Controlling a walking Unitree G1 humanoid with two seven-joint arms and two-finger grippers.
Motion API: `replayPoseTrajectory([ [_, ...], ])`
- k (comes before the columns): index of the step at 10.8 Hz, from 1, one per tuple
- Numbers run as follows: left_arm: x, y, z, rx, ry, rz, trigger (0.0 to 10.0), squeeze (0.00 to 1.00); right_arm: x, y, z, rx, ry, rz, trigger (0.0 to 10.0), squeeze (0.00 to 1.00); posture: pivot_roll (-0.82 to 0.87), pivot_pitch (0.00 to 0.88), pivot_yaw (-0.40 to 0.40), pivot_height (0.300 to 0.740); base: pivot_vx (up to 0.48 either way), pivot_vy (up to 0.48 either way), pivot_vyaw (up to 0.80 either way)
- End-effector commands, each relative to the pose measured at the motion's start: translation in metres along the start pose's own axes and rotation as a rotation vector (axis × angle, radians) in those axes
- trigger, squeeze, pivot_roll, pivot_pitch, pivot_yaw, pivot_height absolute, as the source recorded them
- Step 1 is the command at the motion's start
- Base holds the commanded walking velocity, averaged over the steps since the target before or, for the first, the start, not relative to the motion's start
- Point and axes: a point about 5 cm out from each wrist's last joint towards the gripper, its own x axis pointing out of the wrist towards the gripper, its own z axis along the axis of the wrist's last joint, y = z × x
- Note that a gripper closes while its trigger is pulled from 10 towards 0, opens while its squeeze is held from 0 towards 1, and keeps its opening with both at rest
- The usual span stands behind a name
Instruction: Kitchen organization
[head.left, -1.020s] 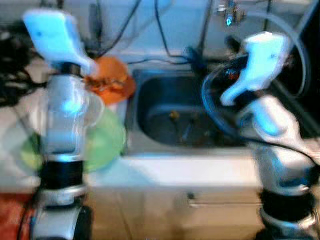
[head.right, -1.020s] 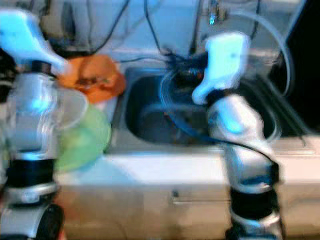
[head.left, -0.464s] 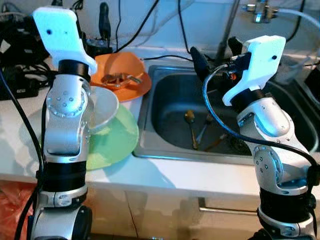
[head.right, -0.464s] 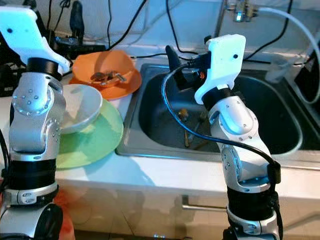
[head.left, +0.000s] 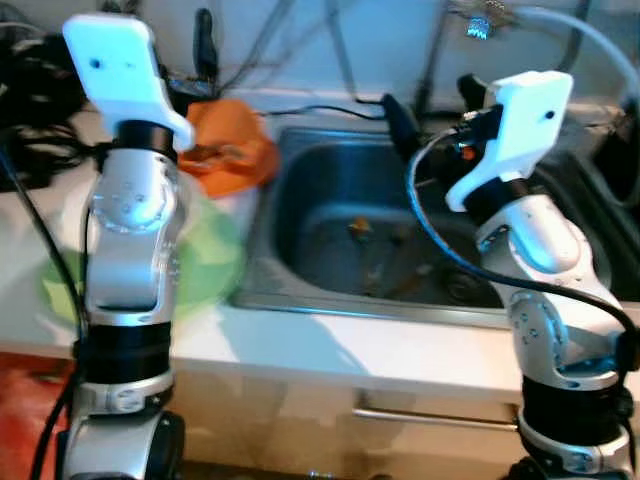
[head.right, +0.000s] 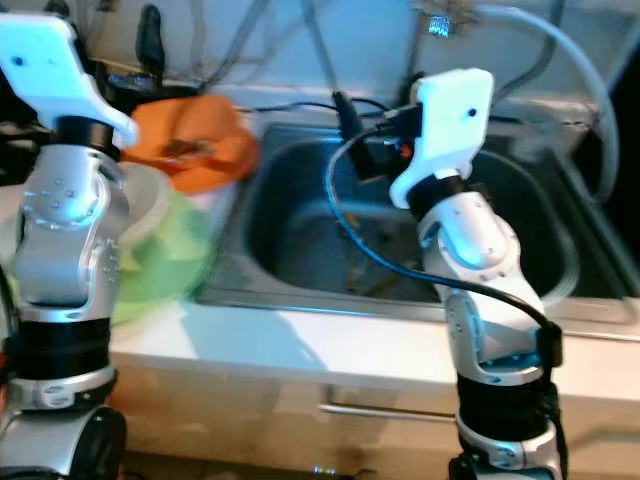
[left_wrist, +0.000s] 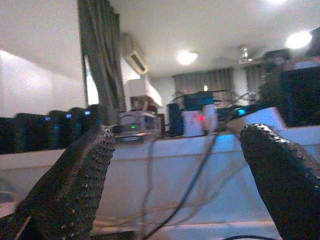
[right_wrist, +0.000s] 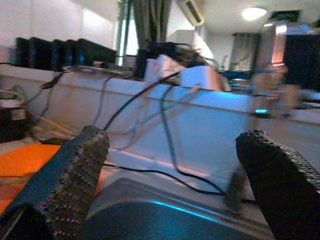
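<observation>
A: Lying in the sink at about 12 o'clock from the robot, several pieces of cutlery rest blurred on the basin floor. At 10 o'clock, an orange plate sits on the table, and nearer the robot a green plate lies half hidden behind the left forearm. These appear to be the things to organise.

B: And the hands?

A: Both are raised and empty. The left hand has its fingers spread wide, pointing up over the back wall. The right hand is likewise spread, poised over the far rim of the sink, gripping nothing.

B: How should the step in hand be done well?

A: Judged from this moment, the robot is settling before the sink. It should let the view steady first, since the frame is smeared. Cutlery lying flat on steel is thin and slippery, so a steep descent and a pinch across the handle would serve best.

B: The surroundings?

A: A white table carries the sink. Cables trail along the pale wall, a tap and hose stand at 1 o'clock, and a cupboard handle shows below.
</observation>
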Motion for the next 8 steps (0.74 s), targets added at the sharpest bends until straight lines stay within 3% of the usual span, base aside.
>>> replayPoseTrajectory([
  [1, 0.000, 0.004, 0.000, 0.020, 0.004, 0.017, 10.0, 0.00, 0.000, 0.002, 0.002, -0.002, -0.008, 0.003, 10.0, 0.00, 0.00, 0.044, 0.011, 0.740, 0.000, -0.409, 0.00],
  [2, 0.000, 0.005, 0.000, 0.022, 0.006, 0.018, 10.0, 0.00, -0.001, 0.002, 0.002, -0.001, -0.007, 0.004, 10.0, 0.00, 0.01, 0.044, 0.011, 0.740, 0.000, -0.319, 0.00],
  [6, -0.001, 0.006, -0.004, 0.020, 0.018, 0.033, 10.0, 0.00, 0.001, 0.003, 0.000, -0.002, 0.002, 0.014, 10.0, 0.00, 0.01, 0.044, 0.010, 0.740, 0.000, 0.000, 0.00],
  [8, -0.012, 0.013, -0.022, 0.094, 0.088, 0.090, 10.0, 0.00, 0.000, 0.005, -0.001, 0.003, 0.011, 0.026, 10.0, 0.00, 0.01, 0.043, 0.006, 0.740, 0.000, 0.000, 0.00],
])
